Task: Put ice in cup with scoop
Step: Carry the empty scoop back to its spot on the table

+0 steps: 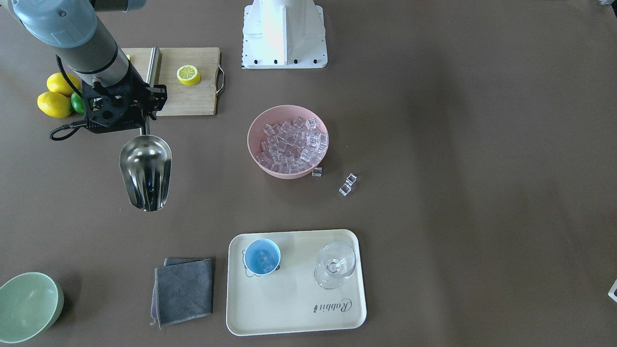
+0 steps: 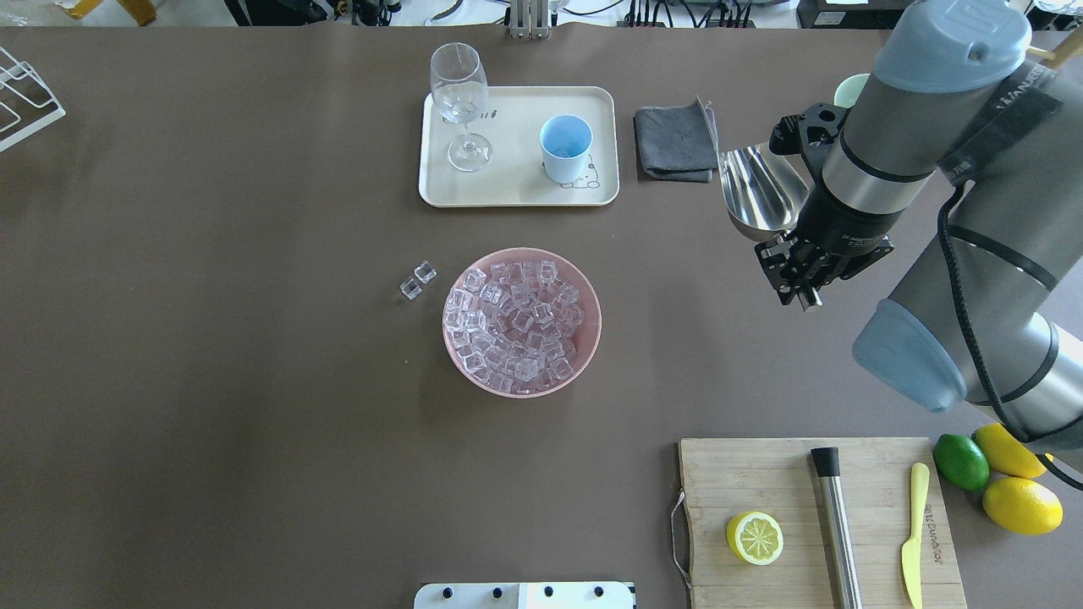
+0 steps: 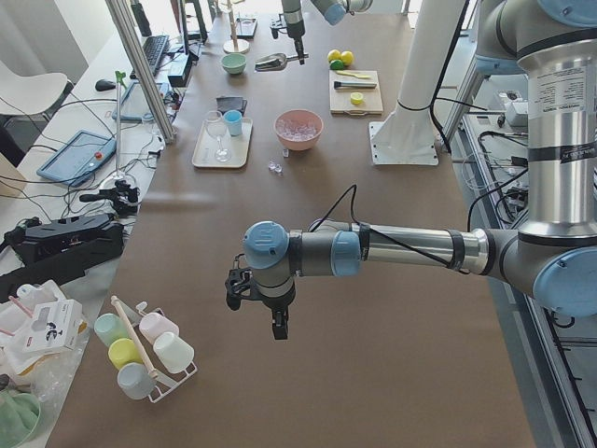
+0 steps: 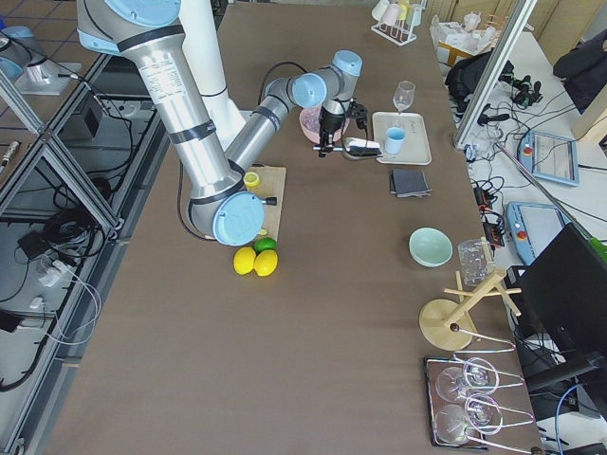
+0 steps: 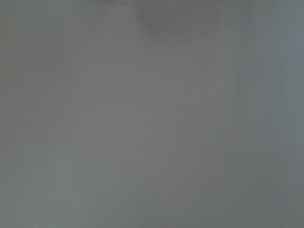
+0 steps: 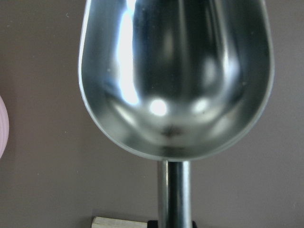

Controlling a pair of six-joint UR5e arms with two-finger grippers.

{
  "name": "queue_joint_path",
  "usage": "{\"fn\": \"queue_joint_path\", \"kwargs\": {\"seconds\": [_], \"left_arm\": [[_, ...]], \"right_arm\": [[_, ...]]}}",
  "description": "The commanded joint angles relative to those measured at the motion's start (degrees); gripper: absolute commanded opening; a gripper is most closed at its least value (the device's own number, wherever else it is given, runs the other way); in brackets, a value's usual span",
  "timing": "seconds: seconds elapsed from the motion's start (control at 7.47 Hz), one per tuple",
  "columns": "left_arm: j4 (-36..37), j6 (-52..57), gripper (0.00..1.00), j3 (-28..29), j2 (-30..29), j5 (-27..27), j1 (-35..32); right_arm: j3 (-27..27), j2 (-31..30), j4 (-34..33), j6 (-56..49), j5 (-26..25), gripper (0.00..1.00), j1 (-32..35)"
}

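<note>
My right gripper (image 1: 144,126) is shut on the handle of the steel scoop (image 1: 144,171) and holds it above the table, to the side of the pink bowl (image 2: 584,292). The scoop's trough is empty in the right wrist view (image 6: 175,80). The ice (image 2: 514,326) fills the pink bowl. Two loose cubes (image 2: 417,281) lie on the table, and one (image 1: 316,171) lies against the bowl. The light-blue cup (image 2: 565,145) stands on a cream tray (image 2: 508,190), with something glassy inside it. My left gripper (image 3: 275,322) hangs far off over bare table; I cannot tell whether it is open.
A stemmed glass (image 2: 459,101) stands on the tray beside the cup. A grey cloth (image 2: 674,144) lies next to the tray. A cutting board (image 2: 761,482) holds a lemon half, a steel rod and a yellow knife. Lemons and a lime (image 2: 959,461) lie beside it. A pale green bowl (image 1: 26,306) stands apart.
</note>
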Motion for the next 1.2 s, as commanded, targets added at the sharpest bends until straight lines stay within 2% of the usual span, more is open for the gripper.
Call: {"fn": "queue_joint_path", "kwargs": {"seconds": [0.0, 0.13, 0.27, 0.54, 1.07], "left_arm": [[0.0, 0.0, 0.99, -0.2, 0.0, 0.0, 0.0], [0.0, 0.0, 0.99, -0.2, 0.0, 0.0, 0.0], [0.0, 0.0, 0.99, -0.1, 0.0, 0.0, 0.0], [0.0, 0.0, 0.99, 0.0, 0.0, 0.0, 0.0], [0.0, 0.0, 0.99, 0.1, 0.0, 0.0, 0.0]], "right_arm": [[1.9, -5.6, 0.5, 1.1, 0.3, 0.0, -0.4], [2.8, -8.1, 1.3, 7.0, -0.2, 0.0, -2.5], [4.5, -13.3, 6.8, 9.3, -0.5, 0.0, -4.0], [1.7, -19.5, 23.5, 15.7, -2.4, 0.0, -6.8], [-5.4, -19.3, 31.1, 16.8, -5.3, 0.0, -10.5]]}}
